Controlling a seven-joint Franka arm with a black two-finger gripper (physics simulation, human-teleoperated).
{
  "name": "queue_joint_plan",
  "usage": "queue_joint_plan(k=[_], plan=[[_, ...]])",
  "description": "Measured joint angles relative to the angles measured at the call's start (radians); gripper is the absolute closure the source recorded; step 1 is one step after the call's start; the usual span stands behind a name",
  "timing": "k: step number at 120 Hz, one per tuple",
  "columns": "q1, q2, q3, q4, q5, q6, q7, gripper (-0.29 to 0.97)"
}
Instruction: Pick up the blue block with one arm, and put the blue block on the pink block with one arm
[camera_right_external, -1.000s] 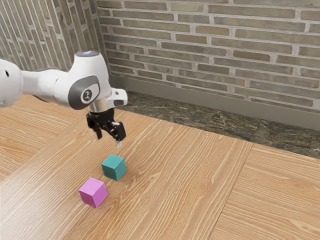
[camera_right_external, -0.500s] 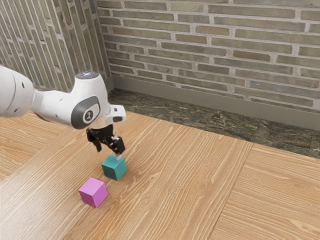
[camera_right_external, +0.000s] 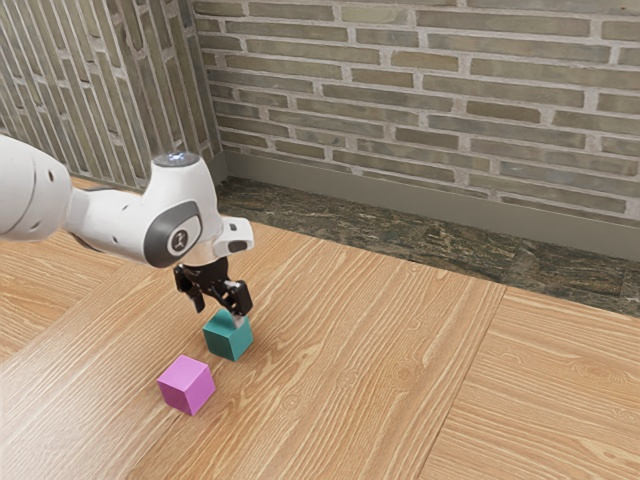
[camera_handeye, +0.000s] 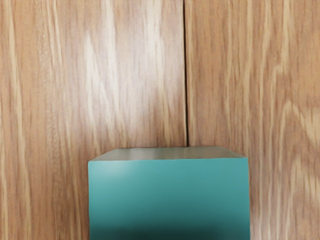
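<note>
The blue block (camera_right_external: 229, 339), really a teal cube, rests on the wooden table (camera_right_external: 380, 360). My gripper (camera_right_external: 224, 307) hangs right over it, open, with its black fingertips level with the cube's top edge and one on each side. From the wrist, the blue block (camera_handeye: 168, 196) looms large directly under my hand. The pink block (camera_right_external: 186, 384) lies on the table a short way from the teal cube, nearer the front and toward the exterior view's left.
A brick wall (camera_right_external: 430, 90) rises behind the table, with a dark stone strip (camera_right_external: 440, 240) along its foot. Bare wood stretches toward the exterior view's right. A seam between table planks (camera_handeye: 185, 75) runs away from the cube.
My hand has dropped straight down from well above the teal cube until the fingertips reach its top. Both blocks have stayed put.
</note>
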Motion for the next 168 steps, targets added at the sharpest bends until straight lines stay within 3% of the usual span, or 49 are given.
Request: queue_joint_plan(k=[120,168], plan=[[0.0,0.112,-0.002,0.044,-0.012,0.013,-0.01,0.0],[0.002,0.105,-0.001,0.044,-0.021,0.023,-0.012,0.26]])
